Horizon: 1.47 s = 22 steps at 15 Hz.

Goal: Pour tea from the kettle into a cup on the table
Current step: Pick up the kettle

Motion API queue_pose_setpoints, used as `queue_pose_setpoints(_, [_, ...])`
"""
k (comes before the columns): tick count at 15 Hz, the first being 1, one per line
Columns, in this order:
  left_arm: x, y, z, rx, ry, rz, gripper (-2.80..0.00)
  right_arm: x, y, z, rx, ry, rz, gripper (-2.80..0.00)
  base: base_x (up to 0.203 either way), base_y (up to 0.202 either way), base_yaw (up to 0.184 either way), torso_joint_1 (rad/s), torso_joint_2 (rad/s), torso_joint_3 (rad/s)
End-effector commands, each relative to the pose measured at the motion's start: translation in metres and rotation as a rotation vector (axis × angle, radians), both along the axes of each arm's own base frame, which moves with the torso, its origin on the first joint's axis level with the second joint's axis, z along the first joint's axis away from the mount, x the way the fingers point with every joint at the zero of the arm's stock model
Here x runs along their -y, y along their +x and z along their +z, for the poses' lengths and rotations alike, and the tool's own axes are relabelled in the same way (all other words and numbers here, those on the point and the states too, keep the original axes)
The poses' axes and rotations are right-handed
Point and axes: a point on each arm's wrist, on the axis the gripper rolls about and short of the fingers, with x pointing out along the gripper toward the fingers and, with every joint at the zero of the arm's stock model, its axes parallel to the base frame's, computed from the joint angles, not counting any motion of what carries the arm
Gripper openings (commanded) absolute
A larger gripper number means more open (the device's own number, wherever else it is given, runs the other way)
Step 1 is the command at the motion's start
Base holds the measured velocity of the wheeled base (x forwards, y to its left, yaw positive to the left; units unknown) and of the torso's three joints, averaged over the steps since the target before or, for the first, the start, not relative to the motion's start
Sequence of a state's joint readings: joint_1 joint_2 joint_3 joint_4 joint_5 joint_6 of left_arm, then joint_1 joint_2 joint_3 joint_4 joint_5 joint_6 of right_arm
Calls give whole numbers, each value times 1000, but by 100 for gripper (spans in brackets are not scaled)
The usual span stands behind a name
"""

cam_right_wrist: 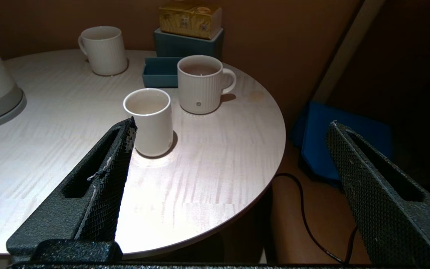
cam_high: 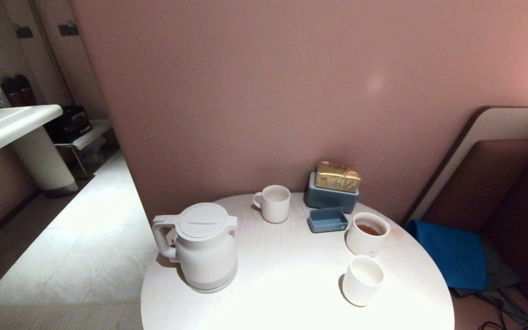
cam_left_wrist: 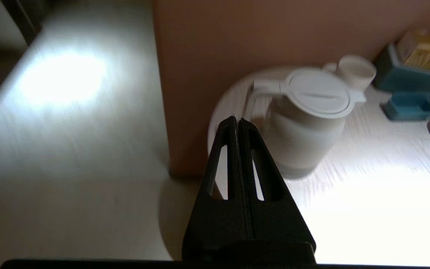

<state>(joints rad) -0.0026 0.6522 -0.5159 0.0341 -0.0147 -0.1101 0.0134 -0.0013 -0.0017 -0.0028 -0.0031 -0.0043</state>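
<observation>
Black and pressed together along their whole length, the fingers of the left hand (cam_left_wrist: 236, 121) hold nothing; the hand hangs off the table's edge, short of the loop handle of the kettle (cam_left_wrist: 306, 123). The right hand (cam_right_wrist: 233, 127) is spread wide and empty, well above the level of the table (cam_high: 264, 293) top, with its textured fingers higher than the cup (cam_right_wrist: 149, 121).

That cup is plain, handleless and slightly tapered; it stands upright near the table's right front. Just behind it stands a ribbed white mug (cam_high: 367, 233) holding reddish-brown tea (cam_high: 368, 229), its handle turned toward the table's edge. The kettle stands upright on the left of the table, lid on, well apart from the cup. At the back are a second white mug (cam_high: 274, 203), a small blue tray (cam_high: 327, 219) and a blue box (cam_high: 330, 198) with a gold packet (cam_high: 338, 176) on top, against the pink wall.
</observation>
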Motion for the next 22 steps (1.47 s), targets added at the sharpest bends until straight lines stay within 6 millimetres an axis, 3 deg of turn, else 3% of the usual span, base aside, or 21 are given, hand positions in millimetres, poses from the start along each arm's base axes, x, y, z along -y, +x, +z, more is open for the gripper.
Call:
queue_pose_setpoints(1, [3,74,-14,-296,-49,1,-280,0,0,0,-1,0,2,0,0,0,0,0,0,0])
queue_pose_setpoints(4, [14,123,-51,-556,-115,9,-280,0,0,0,-1,0,0,0,0,0,0,0,0,0])
queue_pose_setpoints(7, [32,147,-92,-729,-133,37,-280,0,0,0,-1,0,0,0,0,0,0,0,0,0])
queue_pose_setpoints(10, [48,144,-111,-610,-136,-36,-280,0,0,0,-1,0,1,0,0,0,0,0,0,0])
queue_pose_setpoints(14, [54,151,-114,-589,-136,-53,-280,0,0,0,-1,0,2,0,0,0,0,0,0,0])
queue_pose_setpoints(15, [55,156,-114,-577,-135,-55,0,0,0,0,-1,0,0,0,0,0,0,0,0,0])
queue_pose_setpoints(22, [57,166,-119,-547,-86,-71,0,0,0,0,-1,0,0,0,0,0,0,0,0,0])
